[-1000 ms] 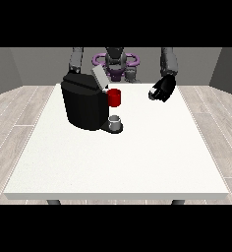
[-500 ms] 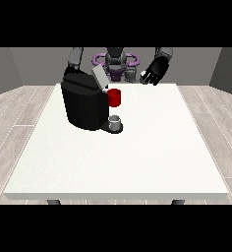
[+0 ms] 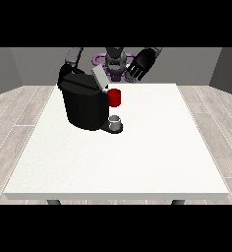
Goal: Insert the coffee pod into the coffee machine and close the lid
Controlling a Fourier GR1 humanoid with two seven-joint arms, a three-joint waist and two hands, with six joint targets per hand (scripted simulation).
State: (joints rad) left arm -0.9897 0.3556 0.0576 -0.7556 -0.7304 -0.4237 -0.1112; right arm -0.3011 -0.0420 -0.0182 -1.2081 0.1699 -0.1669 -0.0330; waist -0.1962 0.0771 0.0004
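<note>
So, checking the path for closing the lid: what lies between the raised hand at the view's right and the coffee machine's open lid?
In the front view, nothing: only background shows between the hand and the tilted lid.

One white table (image 3: pixel 137 162) fills the front view, carrying one black coffee machine (image 3: pixel 83 103). That machine has one grey lid (image 3: pixel 99 78), tilted up and open, and one red part (image 3: pixel 114 97) on its front face; whether this is the coffee pod cannot be told. One small grey cup (image 3: pixel 116 121) stands on the machine's base, directly below the red part. Behind the table stands one robot (image 3: pixel 115 60) with two arms. Two black hands are visible, one at the view's right, fingers spread; the other shows partly behind the machine, at its left.
</note>
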